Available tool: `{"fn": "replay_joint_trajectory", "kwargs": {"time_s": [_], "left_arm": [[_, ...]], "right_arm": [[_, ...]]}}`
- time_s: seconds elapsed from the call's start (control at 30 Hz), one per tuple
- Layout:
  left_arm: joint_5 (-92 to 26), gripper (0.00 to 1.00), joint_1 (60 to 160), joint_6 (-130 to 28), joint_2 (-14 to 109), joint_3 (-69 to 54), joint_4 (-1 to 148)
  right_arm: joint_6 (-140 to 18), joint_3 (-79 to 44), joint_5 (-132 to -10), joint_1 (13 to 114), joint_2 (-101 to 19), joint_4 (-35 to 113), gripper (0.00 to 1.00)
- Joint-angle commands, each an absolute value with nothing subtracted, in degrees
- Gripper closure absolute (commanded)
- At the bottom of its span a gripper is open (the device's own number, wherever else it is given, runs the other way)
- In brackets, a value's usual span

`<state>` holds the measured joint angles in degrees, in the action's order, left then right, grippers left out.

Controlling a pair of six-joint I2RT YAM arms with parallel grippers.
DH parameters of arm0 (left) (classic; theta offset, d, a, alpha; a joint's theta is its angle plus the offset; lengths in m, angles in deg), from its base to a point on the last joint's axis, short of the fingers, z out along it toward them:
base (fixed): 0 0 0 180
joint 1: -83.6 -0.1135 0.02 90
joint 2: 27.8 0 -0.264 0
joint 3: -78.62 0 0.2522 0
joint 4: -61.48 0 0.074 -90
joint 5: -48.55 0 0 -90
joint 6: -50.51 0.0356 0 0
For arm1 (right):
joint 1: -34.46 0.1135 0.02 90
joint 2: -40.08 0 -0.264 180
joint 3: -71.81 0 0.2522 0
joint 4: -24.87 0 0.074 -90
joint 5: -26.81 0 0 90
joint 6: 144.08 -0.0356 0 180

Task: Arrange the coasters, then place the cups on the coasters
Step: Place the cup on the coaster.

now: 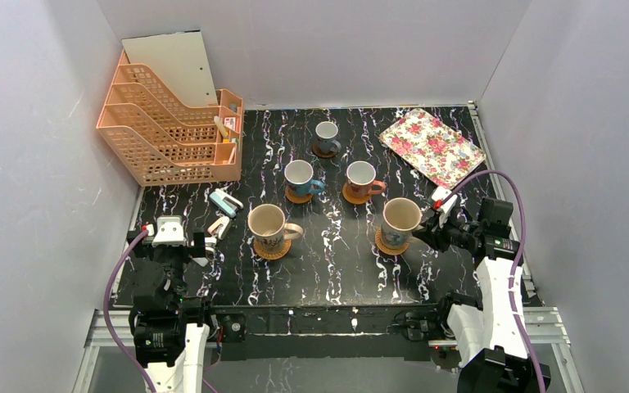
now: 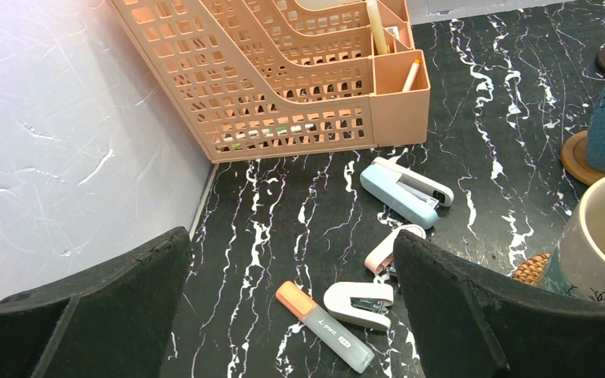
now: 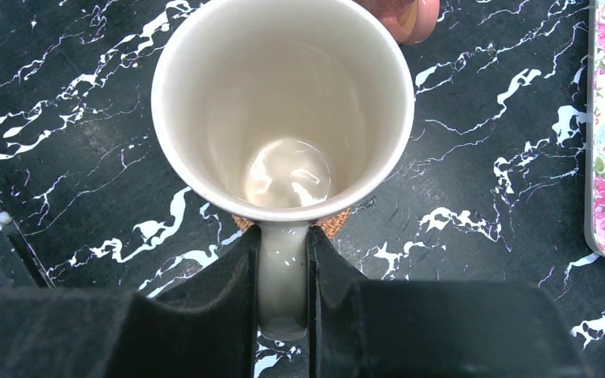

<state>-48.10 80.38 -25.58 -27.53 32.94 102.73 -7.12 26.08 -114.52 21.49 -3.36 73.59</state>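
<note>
Finishing the last placement, apparently. Far left: left end effector [image 2: 291,299] spread wide, empty, above the black marble-patterned desk [image 2: 283,205]. Middle: four other mugs [image 1: 300,173] already on their coasters [image 1: 272,250]. Right: large beige ceramic mug [image 3: 283,102] seated on woven orange-tan wicker coaster [image 3: 331,223], handle clenched by right end effector [image 3: 283,268] directly to its right. Calls next for letting go and backing straight off without tipping.

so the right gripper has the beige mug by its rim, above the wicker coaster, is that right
Not the rim. The right gripper grips the beige mug by its handle, as the right wrist view shows. The mug is above the wicker coaster.
</note>
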Motion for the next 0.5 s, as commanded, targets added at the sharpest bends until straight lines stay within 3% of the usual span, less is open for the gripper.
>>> {"fn": "replay_joint_trajectory", "kwargs": {"time_s": [0.0, 0.47], "left_arm": [[-48.4, 0.02, 80.2, -25.4, -27.7, 32.0, 102.8], [-48.4, 0.02, 80.2, -25.4, -27.7, 32.0, 102.8]], "right_arm": [[-7.0, 25.9, -119.6, 21.7, -1.9, 68.2, 0.99], [-7.4, 26.2, -119.3, 21.7, -2.4, 67.6, 0.99]]}}
